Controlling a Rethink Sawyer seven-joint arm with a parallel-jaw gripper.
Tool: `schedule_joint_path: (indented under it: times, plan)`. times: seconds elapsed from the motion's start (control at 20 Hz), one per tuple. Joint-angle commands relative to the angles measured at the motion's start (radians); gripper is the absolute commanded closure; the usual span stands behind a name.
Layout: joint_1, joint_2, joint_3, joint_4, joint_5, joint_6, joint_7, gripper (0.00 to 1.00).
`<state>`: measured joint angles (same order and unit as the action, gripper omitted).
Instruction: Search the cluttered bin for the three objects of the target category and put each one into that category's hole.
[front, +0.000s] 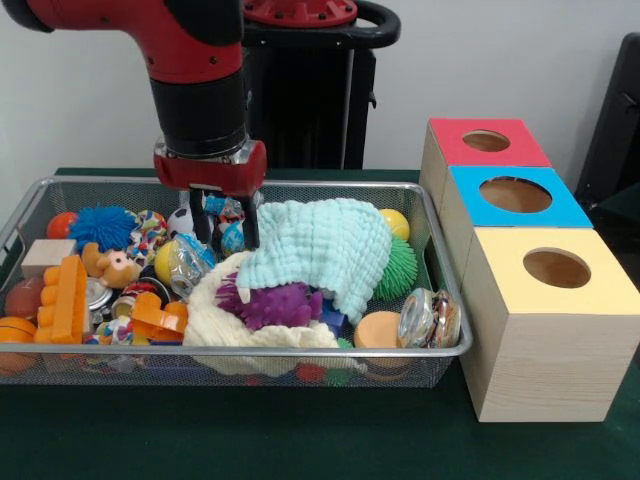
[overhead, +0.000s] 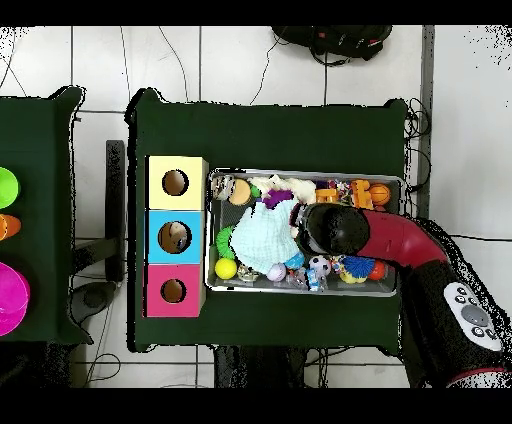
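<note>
The silver wire-mesh bin (front: 300, 352) is full of toys; it also shows in the overhead view (overhead: 300, 291). My gripper (front: 225, 228) hangs inside its back middle, fingers apart, straddling small patterned toys (front: 228, 212) and just left of a mint green cloth (front: 325, 245). It grips nothing that I can see. In the overhead view the arm's end (overhead: 330, 228) covers the gripper. Three wooden boxes stand right of the bin, each with a round hole: red top (front: 450, 150), blue top (front: 470, 205), yellow top (front: 500, 285).
The bin also holds a purple spiky toy (front: 275, 303), cream cloth (front: 225, 328), green spiky ball (front: 400, 270), yellow ball (front: 396, 223), blue spiky ball (front: 103, 227), orange brick (front: 65, 298) and shiny tin (front: 430, 318). The robot's pedestal (front: 300, 90) stands behind.
</note>
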<state>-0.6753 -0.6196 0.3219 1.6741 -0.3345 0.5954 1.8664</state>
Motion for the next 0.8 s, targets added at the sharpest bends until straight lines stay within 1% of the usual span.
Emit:
schedule_joint_path:
  times: [0.05,0.25,0.4,0.55,0.6,0.7,0.8]
  plan:
    - [-0.034,0.061,0.036,-0.015,-0.035,-0.093,-0.012,0.0]
    - [-0.051,0.074,0.046,-0.008,-0.035,-0.099,-0.027,0.0]
    - [-0.065,0.069,0.058,-0.004,-0.025,-0.079,-0.044,0.0]
    - [-0.093,0.035,0.079,0.012,-0.013,-0.039,-0.078,0.0]
    - [-0.111,0.005,0.092,0.026,-0.004,-0.007,-0.103,0.0]
    - [-0.144,-0.098,0.117,0.058,0.027,0.096,-0.158,0.0]
    - [-0.159,-0.188,0.13,0.074,0.056,0.202,-0.191,0.0]
